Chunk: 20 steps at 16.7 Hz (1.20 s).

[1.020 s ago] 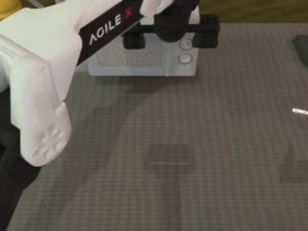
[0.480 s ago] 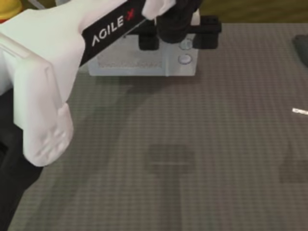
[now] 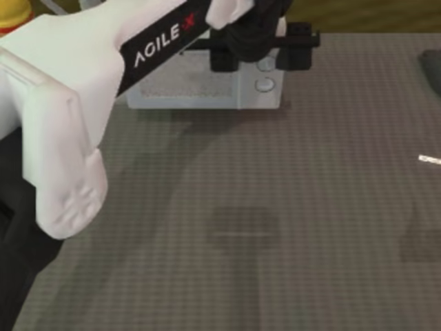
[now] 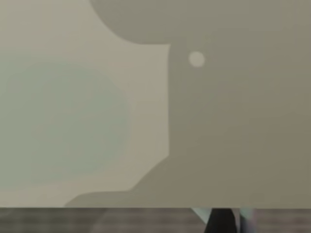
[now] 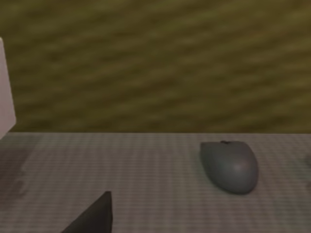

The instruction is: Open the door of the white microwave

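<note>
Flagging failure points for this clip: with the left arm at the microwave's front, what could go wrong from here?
1. The left hand sits over the upper knob side of the white microwave, not squarely on the door; it may miss the door's edge.
2. The door looks closed, and pulling could drag the microwave across the table.
3. The left wrist view is too close to guide aiming.

You have one boxy white microwave [image 3: 207, 86] on the grey table [image 3: 289, 207], with one door with a grey speckled window [image 3: 186, 86] and two round silver knobs [image 3: 264, 85] stacked on its right. One dark grey computer mouse [image 5: 229, 166] lies on the table. One white arm [image 3: 89, 89] reaches in.
</note>
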Each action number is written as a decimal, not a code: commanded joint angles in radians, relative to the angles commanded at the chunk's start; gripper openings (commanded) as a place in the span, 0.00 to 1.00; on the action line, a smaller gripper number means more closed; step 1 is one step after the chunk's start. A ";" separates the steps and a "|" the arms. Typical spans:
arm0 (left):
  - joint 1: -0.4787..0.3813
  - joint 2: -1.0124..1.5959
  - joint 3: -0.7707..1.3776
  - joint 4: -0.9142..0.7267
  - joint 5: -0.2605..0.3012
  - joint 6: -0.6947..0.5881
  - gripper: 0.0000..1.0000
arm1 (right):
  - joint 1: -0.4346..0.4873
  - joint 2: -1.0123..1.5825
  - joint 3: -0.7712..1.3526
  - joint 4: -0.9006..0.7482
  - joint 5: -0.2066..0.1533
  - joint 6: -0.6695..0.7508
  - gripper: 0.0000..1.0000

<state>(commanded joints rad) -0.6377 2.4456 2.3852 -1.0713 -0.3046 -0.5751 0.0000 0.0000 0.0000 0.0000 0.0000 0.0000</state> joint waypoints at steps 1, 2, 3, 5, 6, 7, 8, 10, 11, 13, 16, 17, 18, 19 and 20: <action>0.000 0.000 0.000 0.000 0.000 0.000 0.00 | 0.000 0.000 0.000 0.000 0.000 0.000 1.00; 0.000 0.000 0.000 0.000 0.000 0.000 0.00 | 0.000 0.000 0.000 0.000 0.000 0.000 1.00; 0.000 0.000 0.000 0.000 0.000 0.000 0.00 | 0.000 0.000 0.000 0.000 0.000 0.000 1.00; -0.035 -0.023 -0.020 0.006 0.021 -0.008 0.00 | 0.000 0.000 0.000 0.000 0.000 0.000 1.00; -0.036 -0.025 -0.024 0.008 0.019 -0.008 0.00 | 0.000 0.000 0.000 0.000 0.000 0.000 1.00; -0.035 -0.035 -0.038 0.015 0.013 -0.009 0.00 | 0.000 0.000 0.000 0.000 0.000 0.000 1.00; -0.034 -0.050 -0.062 0.026 0.006 -0.010 0.00 | 0.000 0.000 0.000 0.000 0.000 0.000 1.00; -0.031 -0.086 -0.140 0.053 -0.005 -0.017 0.00 | 0.000 0.000 0.000 0.000 0.000 0.000 1.00; -0.031 -0.104 -0.180 0.067 -0.009 -0.023 0.00 | 0.000 0.000 0.000 0.000 0.000 0.000 1.00; -0.032 -0.130 -0.229 0.088 -0.015 -0.031 0.00 | 0.000 0.000 0.000 0.000 0.000 0.000 1.00; -0.033 -0.136 -0.238 0.092 -0.016 -0.032 0.00 | 0.000 0.000 0.000 0.000 0.000 0.000 1.00; -0.033 -0.136 -0.238 0.092 -0.016 -0.032 0.00 | 0.000 0.000 0.000 0.000 0.000 0.000 1.00; -0.033 -0.136 -0.238 0.092 -0.016 -0.032 0.00 | 0.000 0.000 0.000 0.000 0.000 0.000 1.00; -0.033 -0.136 -0.238 0.092 -0.016 -0.032 0.00 | 0.000 0.000 0.000 0.000 0.000 0.000 1.00; -0.033 -0.136 -0.238 0.092 -0.016 -0.032 0.00 | 0.000 0.000 0.000 0.000 0.000 0.000 1.00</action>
<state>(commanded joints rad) -0.6702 2.3096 2.1471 -0.9791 -0.3204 -0.6071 0.0000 0.0000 0.0000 0.0000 0.0000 0.0000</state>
